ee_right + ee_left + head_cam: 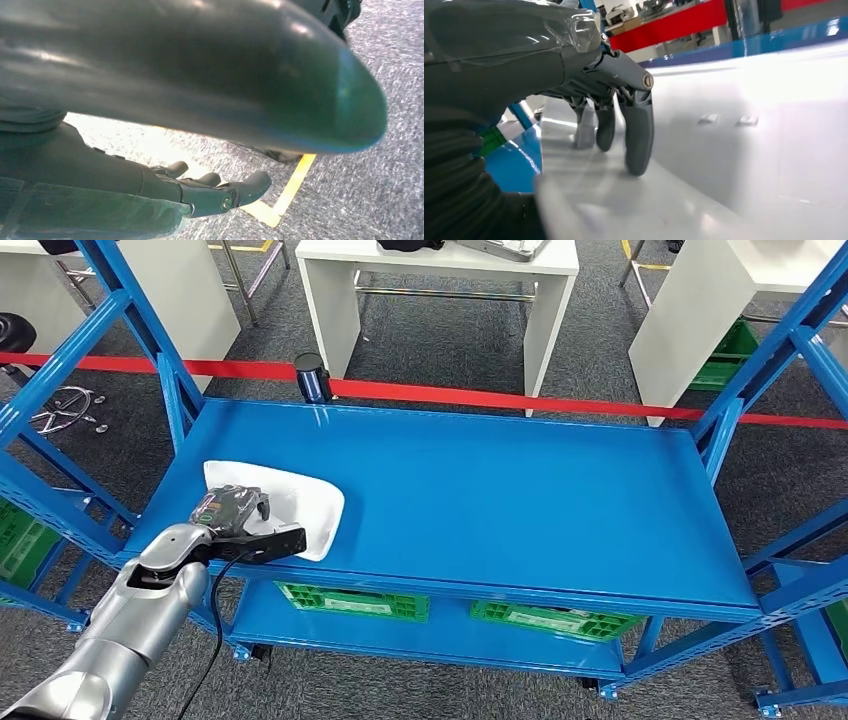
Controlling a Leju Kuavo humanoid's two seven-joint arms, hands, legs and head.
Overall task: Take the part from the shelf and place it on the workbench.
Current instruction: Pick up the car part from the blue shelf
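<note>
The part (300,502) is a curved white moulded panel. It lies at the near left of the blue shelf's top deck (500,490), one corner reaching the front edge. My left hand (232,510) is over the panel's near left portion. In the left wrist view its dark fingers (639,135) curl down and touch the glossy top of the part (749,150). The thumb is hidden, so I cannot tell whether it grips. My right hand (210,192) hangs beside my body over grey carpet, its fingers loosely extended and holding nothing.
Blue uprights and braces (150,350) frame both ends of the shelf. Green crates (352,601) sit on the lower deck. Behind the shelf runs a red barrier tape (480,395) from a dark post (312,377). White tables (440,270) stand beyond it.
</note>
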